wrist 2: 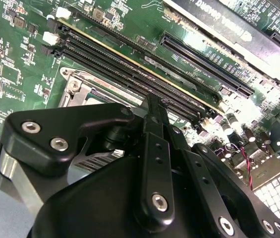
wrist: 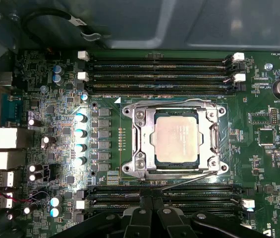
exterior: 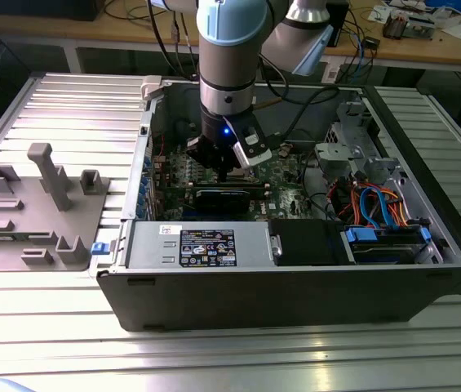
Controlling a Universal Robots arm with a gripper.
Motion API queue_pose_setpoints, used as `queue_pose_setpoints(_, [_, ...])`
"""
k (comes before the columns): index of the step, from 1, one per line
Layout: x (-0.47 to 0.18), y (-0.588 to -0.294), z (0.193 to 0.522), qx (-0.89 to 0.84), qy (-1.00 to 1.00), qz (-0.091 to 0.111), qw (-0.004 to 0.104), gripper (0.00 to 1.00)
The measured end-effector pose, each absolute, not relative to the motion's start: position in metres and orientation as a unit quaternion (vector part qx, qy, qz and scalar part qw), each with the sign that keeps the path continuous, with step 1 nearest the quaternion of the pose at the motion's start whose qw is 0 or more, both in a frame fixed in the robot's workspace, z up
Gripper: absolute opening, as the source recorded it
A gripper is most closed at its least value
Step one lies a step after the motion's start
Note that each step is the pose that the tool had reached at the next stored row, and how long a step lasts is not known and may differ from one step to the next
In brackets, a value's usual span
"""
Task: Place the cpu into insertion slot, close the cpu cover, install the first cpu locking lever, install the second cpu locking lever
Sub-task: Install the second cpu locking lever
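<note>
Silver-grey square cpu [wrist: 176, 135] sits in the silver-rimmed insertion slot [wrist: 130, 168] on the green circuit board [wrist: 263, 148], with the thin silver metal cpu cover [wrist: 144, 140] framing it. From my seat, the black gripper [wrist: 152, 199] hovers at the socket's six o'clock over the long black memory slots [wrist: 189, 191], fingers pinched narrow together and holding nothing. All this lies inside the open grey computer case [exterior: 295, 302].

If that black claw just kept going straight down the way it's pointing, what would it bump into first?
Probably the memory slots next to the insertion slot. In both wrist views the gripper sits over those long black slots, just beside the cpu cover, which lies closed around the cpu. Depth is hard to judge.
</note>
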State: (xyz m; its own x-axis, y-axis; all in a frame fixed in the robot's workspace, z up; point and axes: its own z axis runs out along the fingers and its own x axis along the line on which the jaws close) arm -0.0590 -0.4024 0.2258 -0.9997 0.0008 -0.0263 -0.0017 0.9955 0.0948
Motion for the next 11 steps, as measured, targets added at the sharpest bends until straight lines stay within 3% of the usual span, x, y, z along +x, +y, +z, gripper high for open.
queue_pose_setpoints(11, [-0.0625, -0.4065, 0.2244, 0.000, 0.999, 0.053, 0.010, 0.11])
